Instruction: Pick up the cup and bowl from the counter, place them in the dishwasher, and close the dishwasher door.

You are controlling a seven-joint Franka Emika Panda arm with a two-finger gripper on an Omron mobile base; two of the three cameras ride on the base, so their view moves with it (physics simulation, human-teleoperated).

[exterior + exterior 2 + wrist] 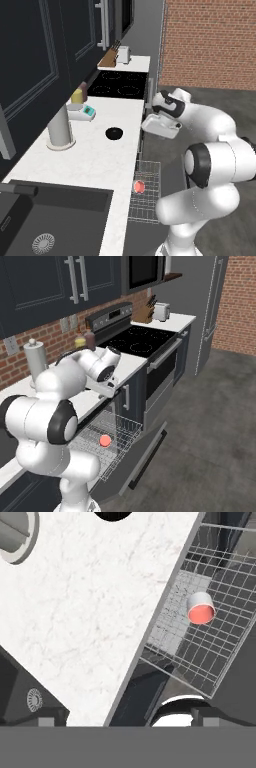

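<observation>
Mostly the gripper (159, 131) is hard to read: it hangs above the edge of the counter (90, 160), and its finger tips (46, 721) are cut off low in the hand view, so I cannot tell if they are spread. Below it, the cup (201, 608) lies on its side in the pulled-out rack (149, 192) of the dishwasher (135, 456). The bowl (114, 133) sits on the counter, cut by the top edge in the hand view, near a tall grey cylinder (60, 128).
</observation>
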